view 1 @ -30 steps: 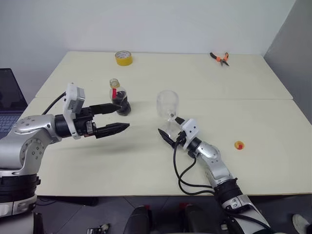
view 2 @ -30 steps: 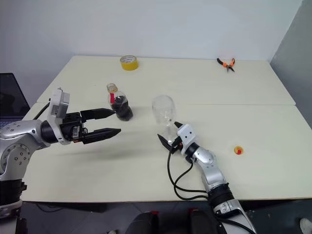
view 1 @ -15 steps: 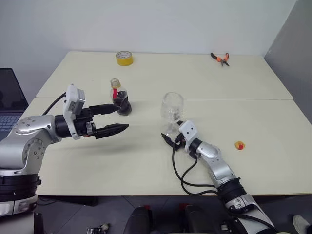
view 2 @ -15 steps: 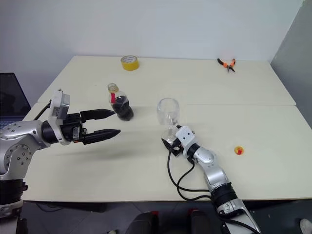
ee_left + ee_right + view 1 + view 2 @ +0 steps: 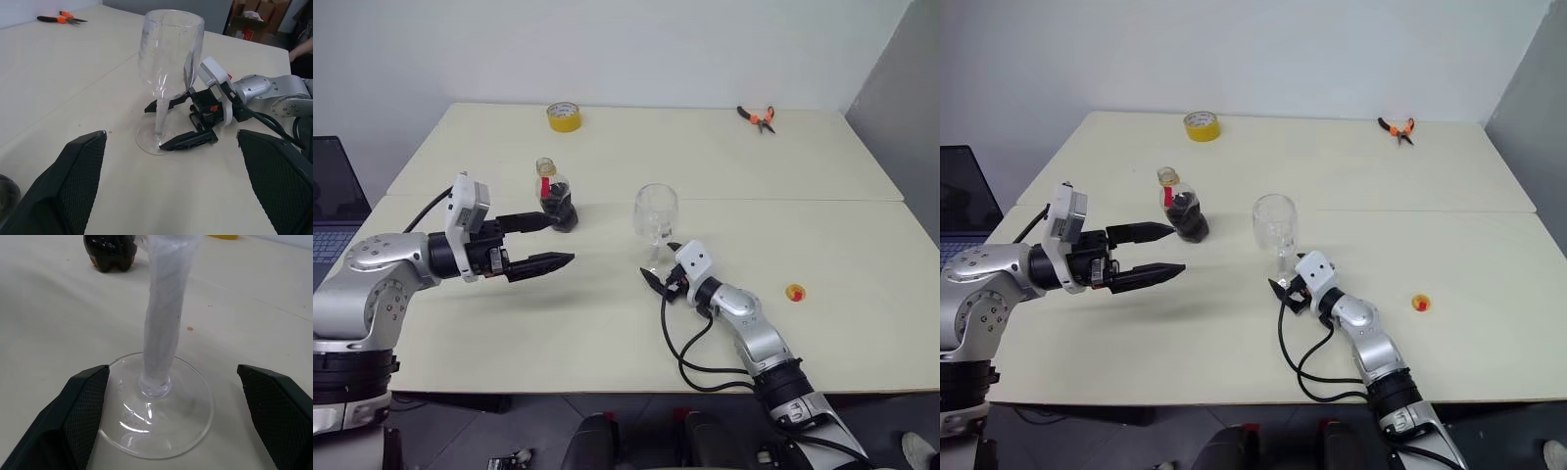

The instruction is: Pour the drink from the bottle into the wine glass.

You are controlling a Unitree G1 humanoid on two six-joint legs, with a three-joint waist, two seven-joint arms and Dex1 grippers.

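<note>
The bottle stands at the table's middle left, uncapped, with the dark drink in its lower body. My left gripper hovers open just in front of it; its far fingertip is close to the bottle's base and nothing is held. The wine glass stands empty on its foot near the centre. My right gripper is open and low at the table. Its fingers stand on either side of the stem, apart from it.
A yellow tape roll and orange pliers lie at the table's far edge. A small yellow and red cap rests right of the glass. A laptop sits off the left side. The right arm's black cable loops on the table.
My right gripper has turned a little at the foot of the glass, and the glass bowl has shifted slightly to the right. The left arm and the bottle have kept still.
</note>
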